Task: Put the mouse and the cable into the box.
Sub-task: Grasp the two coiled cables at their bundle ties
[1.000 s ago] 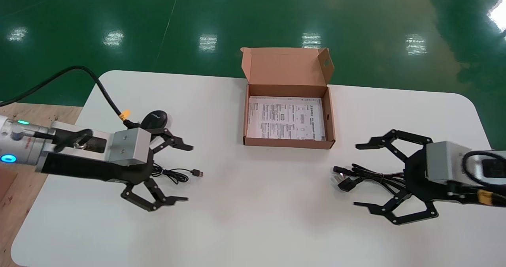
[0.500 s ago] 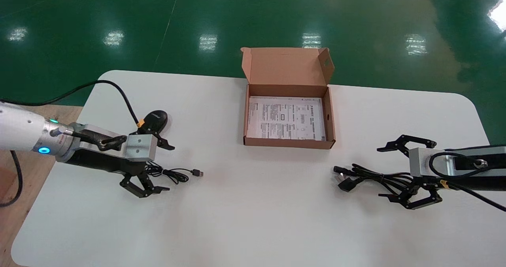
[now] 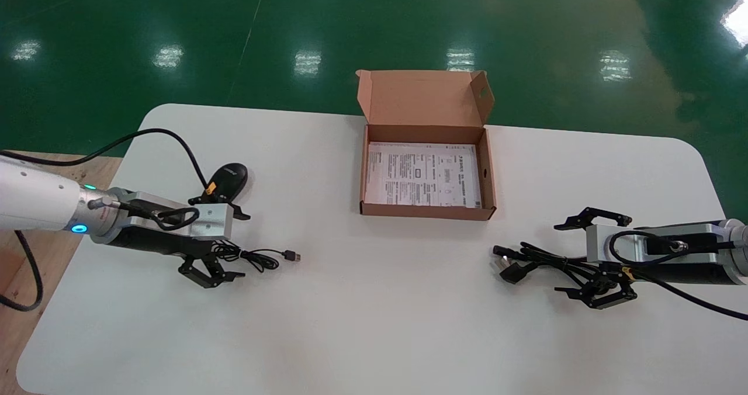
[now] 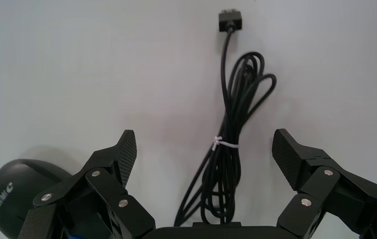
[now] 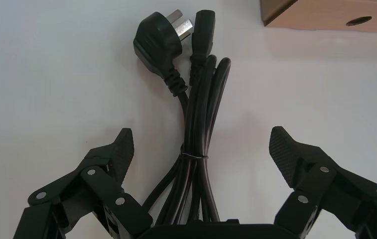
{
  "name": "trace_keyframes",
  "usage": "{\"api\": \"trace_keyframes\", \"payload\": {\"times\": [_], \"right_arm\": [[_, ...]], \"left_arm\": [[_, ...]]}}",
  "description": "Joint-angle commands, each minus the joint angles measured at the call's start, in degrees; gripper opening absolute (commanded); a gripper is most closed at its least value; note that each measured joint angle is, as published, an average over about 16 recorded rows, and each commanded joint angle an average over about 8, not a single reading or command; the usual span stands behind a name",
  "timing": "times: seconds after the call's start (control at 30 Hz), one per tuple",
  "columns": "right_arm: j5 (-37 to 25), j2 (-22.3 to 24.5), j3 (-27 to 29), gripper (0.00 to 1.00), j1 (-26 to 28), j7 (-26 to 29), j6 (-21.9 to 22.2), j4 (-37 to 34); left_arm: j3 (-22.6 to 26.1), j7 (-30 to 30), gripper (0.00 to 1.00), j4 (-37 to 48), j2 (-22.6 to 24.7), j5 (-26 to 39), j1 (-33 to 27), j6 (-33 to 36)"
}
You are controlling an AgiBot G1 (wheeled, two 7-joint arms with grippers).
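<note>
An open brown cardboard box (image 3: 488, 176) with a printed sheet inside sits at the table's far middle. The black mouse (image 3: 228, 179) (image 4: 7, 194) lies on the left, and its thin tied cord (image 3: 254, 259) (image 4: 231, 124) ends in a USB plug (image 4: 229, 21). My left gripper (image 3: 236, 246) (image 4: 206, 152) is open, low over the table, with the cord bundle between its fingers and the mouse beside one finger. On the right lies a thick black power cable (image 3: 537, 259) (image 5: 198, 124) with its wall plug (image 5: 159, 42). Around this bundle my right gripper (image 3: 562, 259) (image 5: 203, 147) stands open.
The white table (image 3: 380, 313) has rounded corners, and green floor lies beyond it. A wooden surface (image 3: 35, 167) borders the table's left side. The box's raised lid (image 3: 423, 97) stands at its far side. A box corner (image 5: 335, 12) shows in the right wrist view.
Both arms have dropped toward the table and drawn outward. Each open gripper now sits low, straddling its cable bundle. Mouse, cables and box have not moved.
</note>
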Motion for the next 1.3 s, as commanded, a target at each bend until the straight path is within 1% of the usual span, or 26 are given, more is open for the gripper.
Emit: {"api": "trace_keyframes", "payload": {"times": [0.03,0.07,0.1,0.13,1.3], "right_arm": [[-0.25,-0.5,-0.12,0.2,0.27,-0.52,0.53,-1.25],[-0.32,-0.61,-0.16,0.08,0.35,-0.6,0.65,-1.49],[-0.31,-0.61,-0.15,0.0,0.35,-0.57,0.66,-1.48],[-0.29,-0.59,-0.14,0.0,0.34,-0.53,0.63,-1.39],[0.2,0.05,0.12,0.0,-0.19,-0.06,-0.07,0.26]], "left_arm": [[-0.06,0.2,0.3,0.88,0.29,-0.03,-0.12,-0.59],[-0.08,0.21,0.18,1.08,0.35,-0.04,-0.15,-0.73],[-0.1,0.21,0.05,1.04,0.34,-0.09,-0.15,-0.73],[-0.11,0.21,0.0,0.96,0.32,-0.11,-0.14,-0.7],[-0.06,0.23,0.0,-0.38,-0.1,-0.24,0.1,0.2]]}}
